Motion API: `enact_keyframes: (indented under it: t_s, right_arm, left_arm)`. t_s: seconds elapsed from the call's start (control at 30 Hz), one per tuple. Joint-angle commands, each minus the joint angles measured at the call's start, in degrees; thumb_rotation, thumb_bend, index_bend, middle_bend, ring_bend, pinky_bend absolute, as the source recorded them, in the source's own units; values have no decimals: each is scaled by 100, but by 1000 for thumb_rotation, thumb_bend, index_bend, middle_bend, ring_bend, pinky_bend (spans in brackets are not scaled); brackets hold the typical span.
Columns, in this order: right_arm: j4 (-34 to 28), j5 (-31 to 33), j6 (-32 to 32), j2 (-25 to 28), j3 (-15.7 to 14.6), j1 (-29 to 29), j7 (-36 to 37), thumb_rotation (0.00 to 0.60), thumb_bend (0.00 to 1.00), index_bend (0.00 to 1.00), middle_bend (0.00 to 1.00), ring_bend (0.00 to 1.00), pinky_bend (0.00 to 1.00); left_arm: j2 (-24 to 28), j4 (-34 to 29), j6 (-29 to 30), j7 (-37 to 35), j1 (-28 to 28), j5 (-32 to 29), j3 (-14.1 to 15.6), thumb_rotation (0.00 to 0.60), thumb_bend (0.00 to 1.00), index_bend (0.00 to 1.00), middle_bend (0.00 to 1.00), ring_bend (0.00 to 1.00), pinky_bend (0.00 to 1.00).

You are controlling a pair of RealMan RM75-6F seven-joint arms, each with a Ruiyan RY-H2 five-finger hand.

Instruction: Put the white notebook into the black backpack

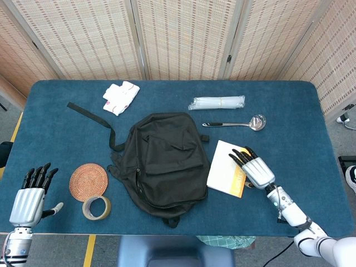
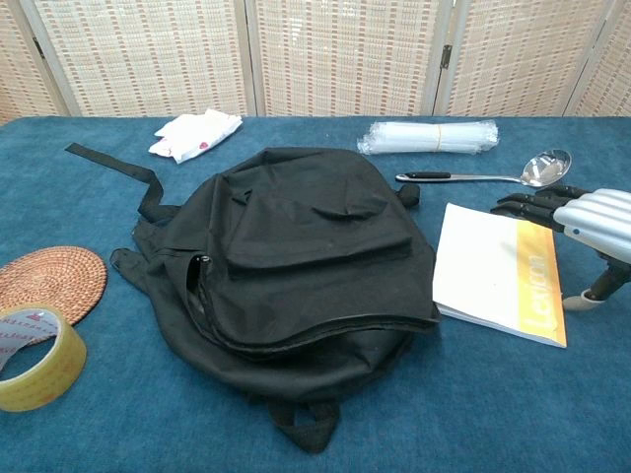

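The white notebook point(image 1: 225, 168) point(image 2: 493, 266) with an orange spine strip lies flat on the blue table, just right of the black backpack point(image 1: 162, 161) point(image 2: 296, 258). The backpack lies flat with a side zip slightly parted. My right hand point(image 1: 255, 169) point(image 2: 584, 219) hovers over the notebook's right edge, fingers extended and apart, holding nothing. My left hand point(image 1: 30, 196) rests near the front left table edge, fingers spread and empty; the chest view does not show it.
A woven coaster point(image 1: 88, 181) and a tape roll point(image 1: 96, 207) sit left of the backpack. Behind it are a white cloth bundle point(image 1: 120, 97), a pack of straws point(image 1: 217, 103) and a metal ladle point(image 1: 239, 123). A loose black strap point(image 1: 92, 118) trails to the back left.
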Motion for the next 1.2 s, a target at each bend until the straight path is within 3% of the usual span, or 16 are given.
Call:
enact_keyframes:
  t_s: [0.03, 0.2, 0.43, 0.93, 1.2]
  right_arm:
    - [18, 1, -2, -24, -3, 9, -4, 600, 132, 81, 82, 159, 57]
    - [68, -32, 60, -84, -10, 37, 44, 600, 163, 101, 97, 163, 63]
    - [197, -121, 304, -178, -7, 66, 210, 600, 328, 170, 143, 203, 110]
    - [701, -235, 952, -578, 103, 142, 760, 600, 375, 273, 233, 285, 186]
    - [899, -372, 1025, -701, -36, 182, 928, 600, 398, 296, 249, 310, 215]
  left_arm:
    - [-3, 3, -7, 4, -3, -1, 2, 600, 194, 155, 61, 77, 0]
    - [-1, 0, -2, 1, -8, 0, -10, 600, 194, 155, 61, 77, 0]
    - [-3, 9, 8, -11, -4, 12, -7, 600, 194, 155, 61, 76, 0]
    - [-6, 53, -4, -73, 0, 4, -1, 600, 194, 155, 61, 76, 0]
    - [-20, 60, -35, -103, -14, 15, 7, 600, 194, 155, 61, 76, 0]
